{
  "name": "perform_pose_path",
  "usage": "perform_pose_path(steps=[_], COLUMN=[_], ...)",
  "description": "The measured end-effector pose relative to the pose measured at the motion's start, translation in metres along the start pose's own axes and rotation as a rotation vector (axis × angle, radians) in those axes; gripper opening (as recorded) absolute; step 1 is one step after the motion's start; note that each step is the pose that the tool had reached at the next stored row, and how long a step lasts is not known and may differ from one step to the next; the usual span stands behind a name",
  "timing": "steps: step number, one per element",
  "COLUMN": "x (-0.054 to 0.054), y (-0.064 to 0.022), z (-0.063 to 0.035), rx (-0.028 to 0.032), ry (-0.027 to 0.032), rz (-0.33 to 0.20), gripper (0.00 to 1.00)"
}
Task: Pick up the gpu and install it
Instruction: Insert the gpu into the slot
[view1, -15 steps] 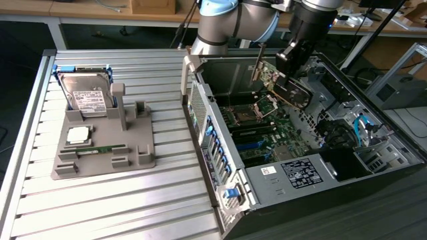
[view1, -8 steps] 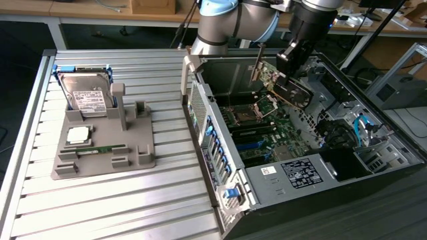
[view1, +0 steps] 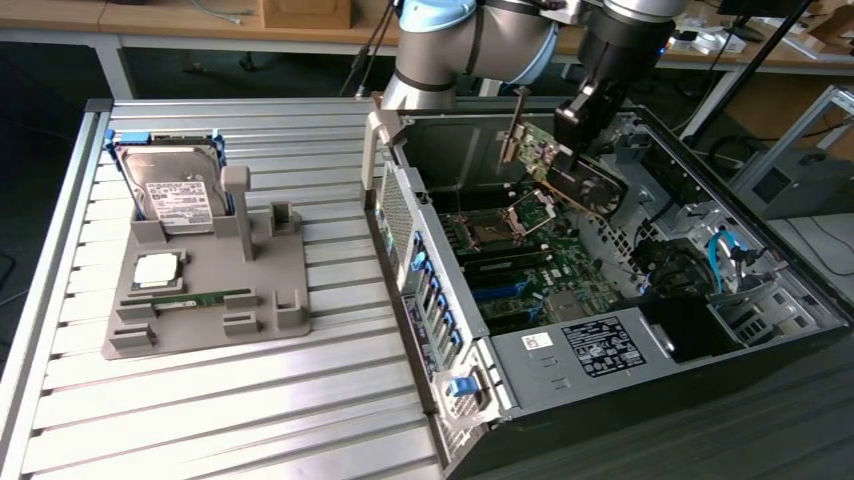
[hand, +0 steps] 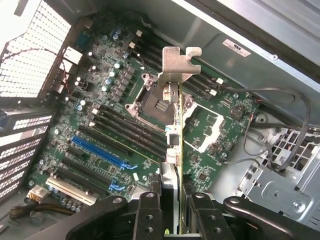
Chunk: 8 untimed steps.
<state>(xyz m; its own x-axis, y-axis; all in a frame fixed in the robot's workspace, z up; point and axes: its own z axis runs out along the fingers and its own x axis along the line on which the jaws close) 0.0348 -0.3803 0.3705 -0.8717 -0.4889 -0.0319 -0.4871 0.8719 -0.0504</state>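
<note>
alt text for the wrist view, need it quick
The gripper holds the graphics card edge-on between its fingers, silver bracket at the far end, over the green motherboard inside the open computer case.

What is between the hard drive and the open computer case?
In the exterior view, the gray holder's upright posts stand beside the hard drive, then a bare strip of slatted table reaches the computer case.
</note>
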Motion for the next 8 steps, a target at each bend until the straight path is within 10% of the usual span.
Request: perform_pose_path(steps=[8], x=[0.0000], y=[0.0000], z=[0.0000], rx=[-0.0013], ry=[-0.0021], rz=[-0.041], gripper=[0.27])
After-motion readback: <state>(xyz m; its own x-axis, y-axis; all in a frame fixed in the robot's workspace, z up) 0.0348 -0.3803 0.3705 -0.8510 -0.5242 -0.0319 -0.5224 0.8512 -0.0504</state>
